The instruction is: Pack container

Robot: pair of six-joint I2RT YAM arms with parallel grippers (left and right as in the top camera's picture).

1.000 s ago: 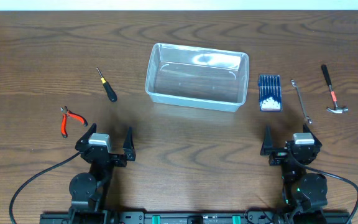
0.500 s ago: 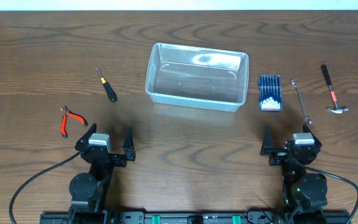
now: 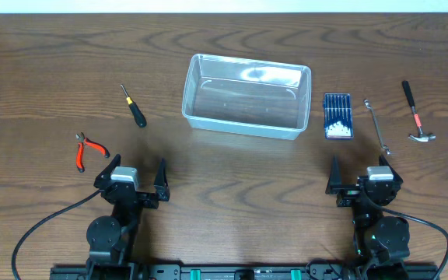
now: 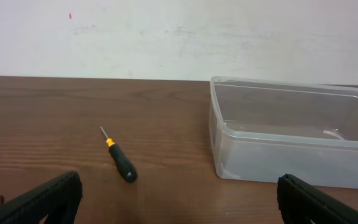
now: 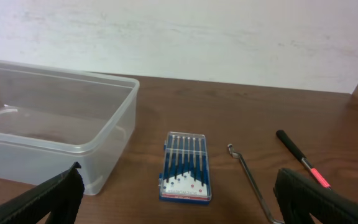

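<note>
Ahead of the left gripper [image 3: 134, 169] and off to its right, the container [image 3: 246, 105] sits empty on the wooden table [image 3: 232, 179]. From the right gripper [image 3: 362, 173] it lies ahead and to the left. Both grippers stand spread wide, holding nothing. Each wrist view cuts off the tub's far end and shows only dark fingertips [image 4: 48, 200] at its bottom corners. The left wrist view shows the black-handled screwdriver [image 3: 134, 107] ahead and to the left. The red-handled pliers [image 3: 86, 149], left of that gripper, appear clearly only from overhead. Straight ahead of the right gripper lies the blue drill-bit case [image 3: 337, 115], with the wrench [image 3: 377, 126] and hammer [image 3: 415, 117] further right. The hammer's head is cropped in the right wrist view. Nothing has moved since the earlier frames.
</note>
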